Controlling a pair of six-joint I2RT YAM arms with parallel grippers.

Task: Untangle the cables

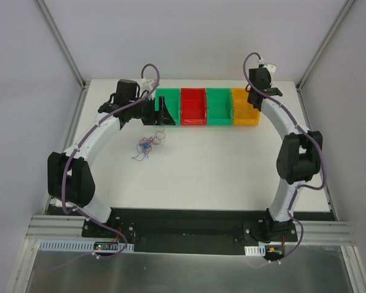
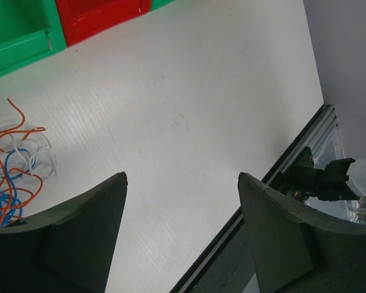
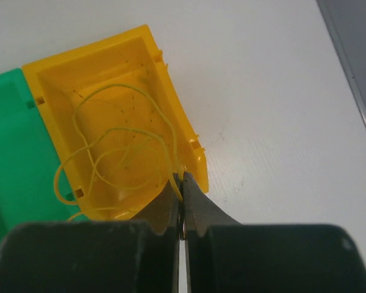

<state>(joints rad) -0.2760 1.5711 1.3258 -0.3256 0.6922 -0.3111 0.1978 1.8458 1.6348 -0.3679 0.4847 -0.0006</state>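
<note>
One tangle of cables lies on the table, near the row of four bins: two green, one red, one yellow. The left pincer hangs beside it, spread wide and holding nothing. The right pincer is pressed shut at the yellow bin, where one yellow wire coils.

Green bins: two. Red bin: one. Yellow bin: one. Cable tangle: one. Yellow wire: one. Arms: two. Grippers: two, left gripper, right gripper.
</note>
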